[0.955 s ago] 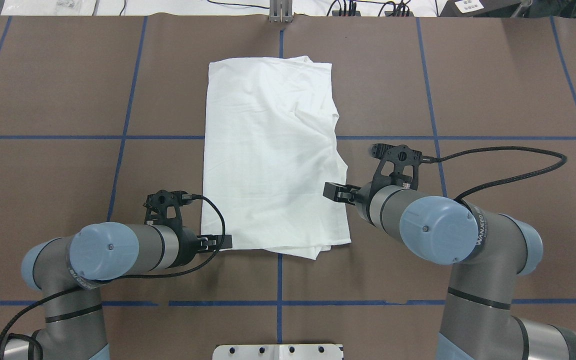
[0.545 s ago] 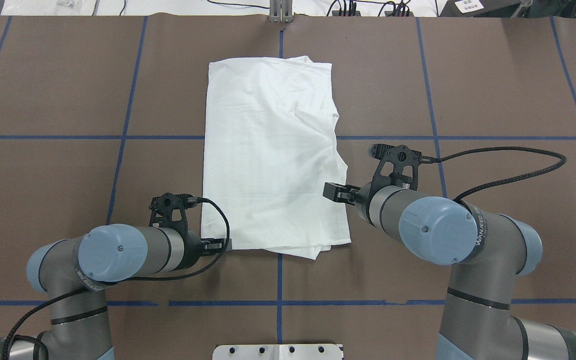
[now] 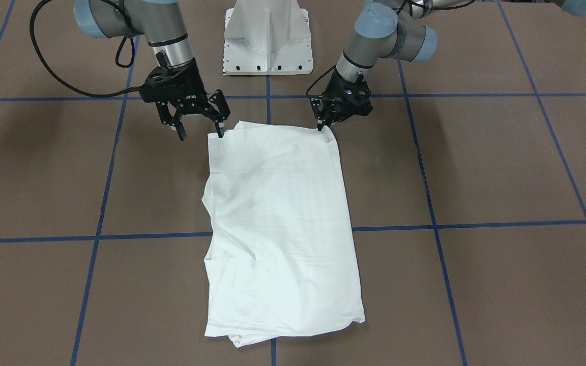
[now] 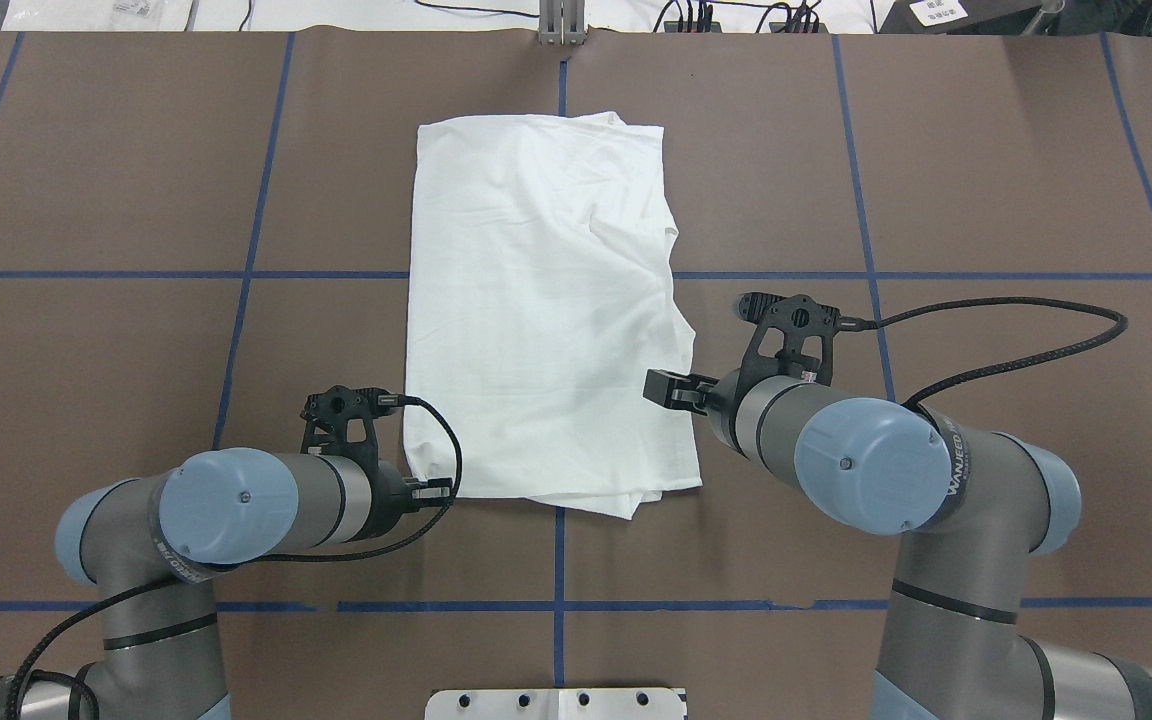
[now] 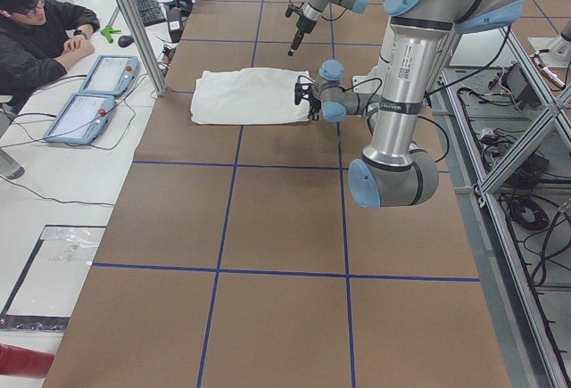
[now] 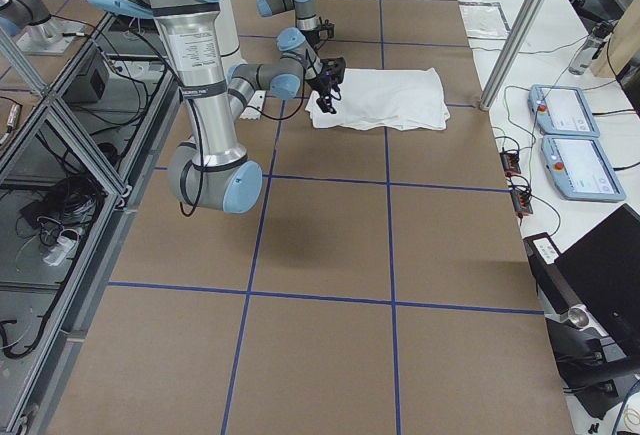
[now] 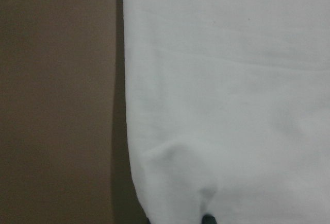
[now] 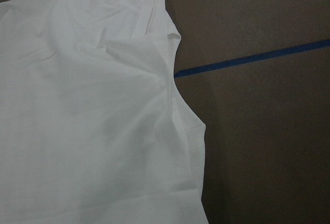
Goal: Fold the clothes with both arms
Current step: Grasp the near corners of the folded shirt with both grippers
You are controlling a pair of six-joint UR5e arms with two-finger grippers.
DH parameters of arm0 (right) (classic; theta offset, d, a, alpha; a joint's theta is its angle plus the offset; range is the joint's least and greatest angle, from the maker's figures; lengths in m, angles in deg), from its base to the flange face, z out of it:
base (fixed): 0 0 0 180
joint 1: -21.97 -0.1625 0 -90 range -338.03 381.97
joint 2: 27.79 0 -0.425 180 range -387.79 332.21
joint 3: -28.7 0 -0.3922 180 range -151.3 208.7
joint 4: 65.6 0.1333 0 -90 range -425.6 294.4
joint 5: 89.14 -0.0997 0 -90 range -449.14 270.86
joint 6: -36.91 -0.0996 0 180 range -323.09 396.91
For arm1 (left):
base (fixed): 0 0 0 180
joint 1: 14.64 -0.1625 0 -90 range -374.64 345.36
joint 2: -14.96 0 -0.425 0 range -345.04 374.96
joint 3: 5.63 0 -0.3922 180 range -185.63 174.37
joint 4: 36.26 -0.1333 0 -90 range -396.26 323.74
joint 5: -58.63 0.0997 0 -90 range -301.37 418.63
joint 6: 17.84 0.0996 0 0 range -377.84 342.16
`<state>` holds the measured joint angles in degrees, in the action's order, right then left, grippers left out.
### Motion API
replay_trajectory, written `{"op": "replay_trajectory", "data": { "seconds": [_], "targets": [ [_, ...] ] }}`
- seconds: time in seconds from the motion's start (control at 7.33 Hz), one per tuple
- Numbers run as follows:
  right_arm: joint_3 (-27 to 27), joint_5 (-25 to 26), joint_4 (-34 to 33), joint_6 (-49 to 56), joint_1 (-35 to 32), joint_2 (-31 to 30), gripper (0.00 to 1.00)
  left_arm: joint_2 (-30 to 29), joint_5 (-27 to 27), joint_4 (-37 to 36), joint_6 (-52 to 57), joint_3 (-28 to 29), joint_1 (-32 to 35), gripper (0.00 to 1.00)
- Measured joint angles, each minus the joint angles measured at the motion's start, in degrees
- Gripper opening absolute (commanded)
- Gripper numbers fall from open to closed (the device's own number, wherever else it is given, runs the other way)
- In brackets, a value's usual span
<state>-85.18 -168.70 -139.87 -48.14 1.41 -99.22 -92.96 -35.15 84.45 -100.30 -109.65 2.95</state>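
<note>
We saw our left black skeletal two-finger gripper (image 3: pixel 326 124) pinched on the near-left corner of the folded white cotton T-shirt (image 4: pixel 546 300), and the right black skeletal gripper (image 3: pixel 200 133) spread, one finger above the near-right corner. The shirt lay flat on the brown table (image 4: pixel 136 400), long axis running away from both; collar, sleeves and print were hidden

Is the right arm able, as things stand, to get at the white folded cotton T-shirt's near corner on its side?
Probably yes: the right gripper hangs, jaws open, at that corner of the white folded cotton T-shirt with nothing between; the left gripper is at the other corner.
</note>
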Motion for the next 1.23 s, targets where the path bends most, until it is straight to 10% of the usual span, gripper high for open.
{"op": "replay_trajectory", "data": {
  "seconds": [1.23],
  "targets": [
    [4.72, 2.12, -16.53, -37.19, 9.38, 8.6, 0.95, 0.0, 0.16, -0.04, -0.16, -1.53, 0.09, 0.0]
  ]
}}
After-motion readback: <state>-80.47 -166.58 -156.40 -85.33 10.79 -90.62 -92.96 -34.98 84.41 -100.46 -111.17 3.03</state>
